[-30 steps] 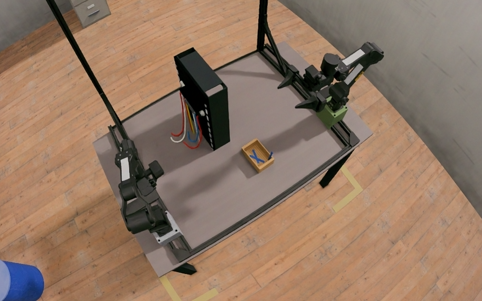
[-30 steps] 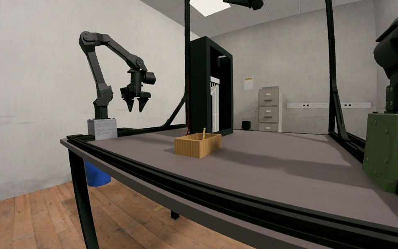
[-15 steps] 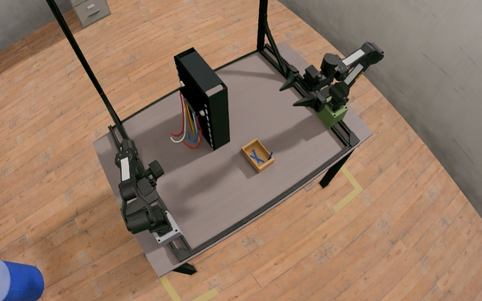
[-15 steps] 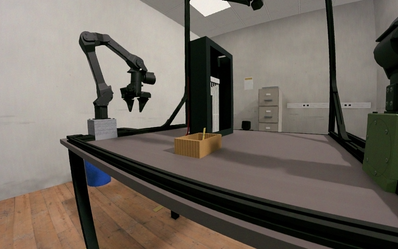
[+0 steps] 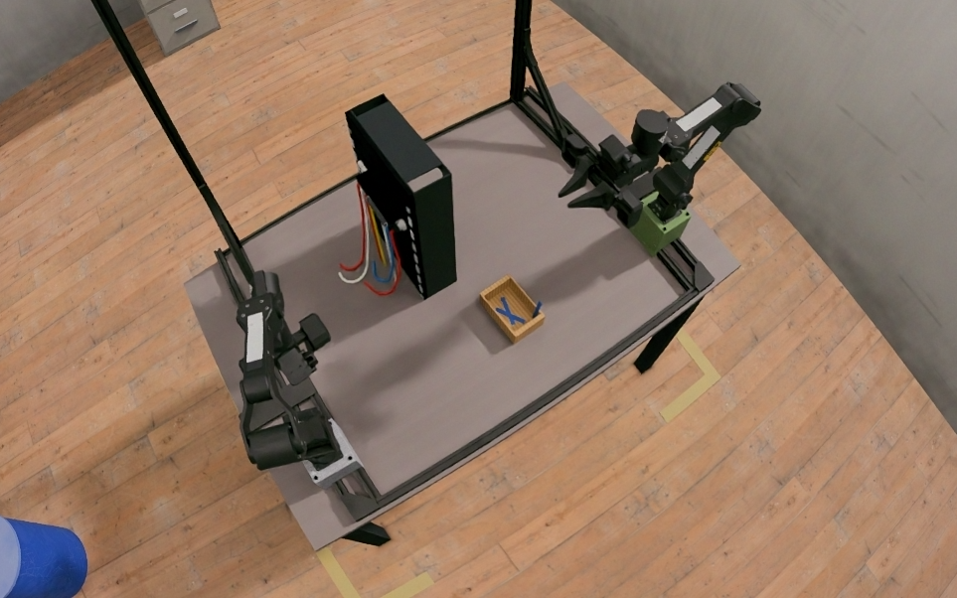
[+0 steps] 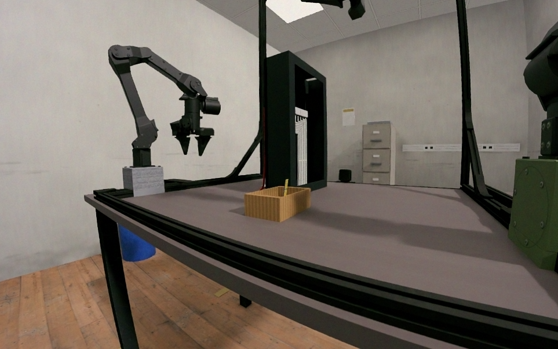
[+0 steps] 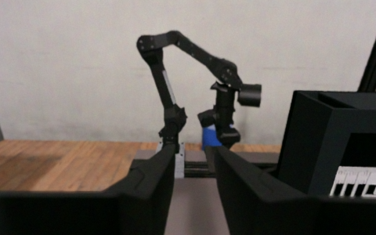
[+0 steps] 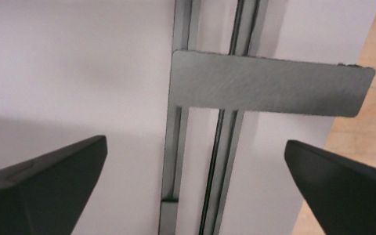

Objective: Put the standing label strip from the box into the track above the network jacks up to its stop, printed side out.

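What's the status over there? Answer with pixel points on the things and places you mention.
Left gripper [image 5: 576,195] [image 7: 194,150] partly open, empty; right gripper [image 6: 193,152] [image 8: 196,146] wide open, empty. Standing strip [image 5: 537,309] [image 6: 285,187] in box [image 5: 497,320] [image 6: 262,207]. Nothing blocking it.

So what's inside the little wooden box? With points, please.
Two blue strips lie crossed in the wooden box [image 5: 495,313] [image 6: 261,207], and another strip [image 5: 537,309] [image 6: 285,187] stands up. Its bottom end is hidden.
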You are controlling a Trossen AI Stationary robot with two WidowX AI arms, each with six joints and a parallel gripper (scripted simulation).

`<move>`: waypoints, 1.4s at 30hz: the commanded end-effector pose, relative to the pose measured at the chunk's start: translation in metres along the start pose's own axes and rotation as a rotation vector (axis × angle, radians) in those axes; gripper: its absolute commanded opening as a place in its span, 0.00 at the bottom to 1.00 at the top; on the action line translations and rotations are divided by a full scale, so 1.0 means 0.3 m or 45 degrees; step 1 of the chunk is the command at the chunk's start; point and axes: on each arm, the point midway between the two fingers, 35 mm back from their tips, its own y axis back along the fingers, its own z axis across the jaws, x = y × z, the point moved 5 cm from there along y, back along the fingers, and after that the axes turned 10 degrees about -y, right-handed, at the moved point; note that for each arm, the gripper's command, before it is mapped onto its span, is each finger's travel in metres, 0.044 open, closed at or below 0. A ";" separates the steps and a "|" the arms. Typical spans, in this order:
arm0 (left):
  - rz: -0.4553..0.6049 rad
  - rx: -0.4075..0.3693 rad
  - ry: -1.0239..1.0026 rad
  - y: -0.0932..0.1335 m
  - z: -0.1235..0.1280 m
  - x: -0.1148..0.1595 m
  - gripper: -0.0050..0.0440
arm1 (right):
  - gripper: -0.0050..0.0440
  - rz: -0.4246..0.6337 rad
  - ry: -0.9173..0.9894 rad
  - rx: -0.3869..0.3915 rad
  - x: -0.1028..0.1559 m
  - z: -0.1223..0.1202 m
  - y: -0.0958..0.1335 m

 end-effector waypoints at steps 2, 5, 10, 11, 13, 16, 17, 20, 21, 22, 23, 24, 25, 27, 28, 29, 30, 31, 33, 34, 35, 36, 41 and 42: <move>0.025 -0.003 0.002 -0.022 0.008 -0.017 0.31 | 1.00 0.130 0.013 0.022 0.027 0.040 0.051; 0.073 0.004 0.003 -0.041 0.007 -0.001 0.31 | 1.00 0.205 0.029 0.033 0.030 0.075 0.073; 0.174 0.018 0.005 -0.080 0.003 0.035 0.31 | 1.00 0.365 0.067 0.022 0.028 0.151 0.123; 0.174 0.018 0.005 -0.080 0.003 0.035 0.31 | 1.00 0.365 0.067 0.022 0.028 0.151 0.123; 0.196 0.023 0.005 -0.089 0.001 0.043 0.31 | 1.00 0.401 0.076 0.012 0.026 0.168 0.136; 0.270 0.032 0.007 -0.115 0.000 0.070 0.31 | 1.00 0.515 0.111 -0.034 0.013 0.223 0.176; 0.296 0.035 0.007 -0.124 -0.001 0.080 0.31 | 1.00 0.554 0.125 -0.057 0.006 0.242 0.191; 0.378 0.047 0.008 -0.152 -0.005 0.112 0.31 | 1.00 0.669 0.170 -0.148 -0.020 0.301 0.240; 0.407 0.052 0.009 -0.161 -0.006 0.124 0.31 | 1.00 0.705 0.188 -0.187 -0.032 0.320 0.257; 0.436 0.056 0.009 -0.170 -0.007 0.136 0.31 | 1.00 0.739 0.206 -0.230 -0.045 0.340 0.276; 0.466 0.060 0.010 -0.180 -0.008 0.148 0.31 | 1.00 0.771 0.225 -0.277 -0.059 0.359 0.294; 0.497 0.064 0.010 -0.189 -0.009 0.161 0.31 | 1.00 0.801 0.245 -0.329 -0.075 0.377 0.313; 0.528 0.069 0.011 -0.198 -0.011 0.174 0.31 | 1.00 0.827 0.266 -0.384 -0.092 0.394 0.333; 0.590 0.078 0.012 -0.215 -0.013 0.201 0.31 | 1.00 0.869 0.311 -0.506 -0.129 0.427 0.374; 0.590 0.078 0.012 -0.215 -0.013 0.201 0.31 | 1.00 0.869 0.311 -0.506 -0.129 0.427 0.374; 0.590 0.078 0.012 -0.215 -0.013 0.201 0.31 | 1.00 0.869 0.311 -0.506 -0.129 0.427 0.374; 0.622 0.084 0.012 -0.224 -0.016 0.214 0.31 | 1.00 0.882 0.334 -0.568 -0.149 0.443 0.392; 0.654 0.088 0.013 -0.232 -0.017 0.229 0.31 | 1.00 0.893 0.360 -0.642 -0.172 0.454 0.415; 0.720 0.096 0.015 -0.248 -0.019 0.258 0.31 | 1.00 0.897 0.412 -0.788 -0.217 0.477 0.457; 0.752 0.101 0.016 -0.255 -0.021 0.272 0.31 | 1.00 0.891 0.439 -0.863 -0.241 0.485 0.478; 0.785 0.106 0.017 -0.263 -0.022 0.287 0.31 | 1.00 0.879 0.467 -0.940 -0.265 0.492 0.499; 0.818 0.110 0.017 -0.270 -0.024 0.302 0.31 | 1.00 0.861 0.498 -1.016 -0.288 0.497 0.520; 0.962 0.132 0.021 -0.297 -0.031 0.368 0.31 | 1.00 0.713 0.634 -1.348 -0.393 0.500 0.609; 0.990 0.136 0.022 -0.301 -0.033 0.381 0.31 | 1.00 0.670 0.661 -1.410 -0.413 0.497 0.626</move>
